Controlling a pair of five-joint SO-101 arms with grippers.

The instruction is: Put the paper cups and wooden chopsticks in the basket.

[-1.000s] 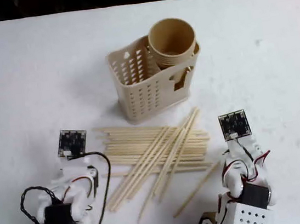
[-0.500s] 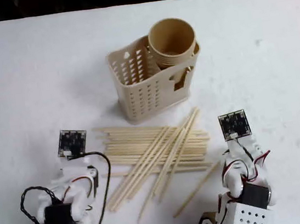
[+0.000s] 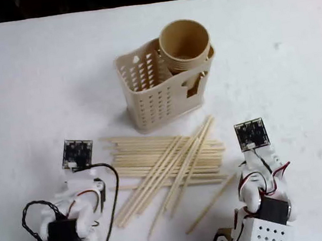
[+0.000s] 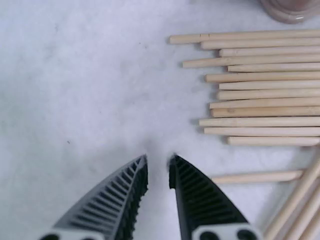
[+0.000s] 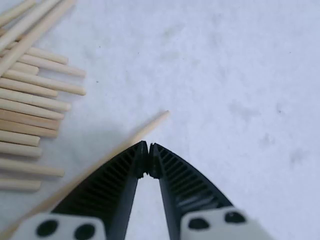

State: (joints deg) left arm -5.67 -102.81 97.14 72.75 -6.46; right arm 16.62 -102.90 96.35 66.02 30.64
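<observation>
A white tabletop (image 3: 26, 85) carries everything, with a dark strip of room along its far edge. In the high view a cream slotted basket (image 3: 152, 95) stands upright near the middle. The stacked paper cups (image 3: 184, 43) sit in its end toward 2 o'clock, rising above the rim. The wooden chopsticks (image 3: 166, 161) lie in a loose pile on the tabletop at 6 o'clock from the basket, some crossed diagonally over the rest. A lone chopstick (image 3: 210, 204) rests apart at 5 o'clock from the pile. The left hand (image 4: 158, 159) hovers slightly spread and empty just beside the pile's ends. The right hand (image 5: 149, 146) is pressed together, empty, next to the lone chopstick.
</observation>
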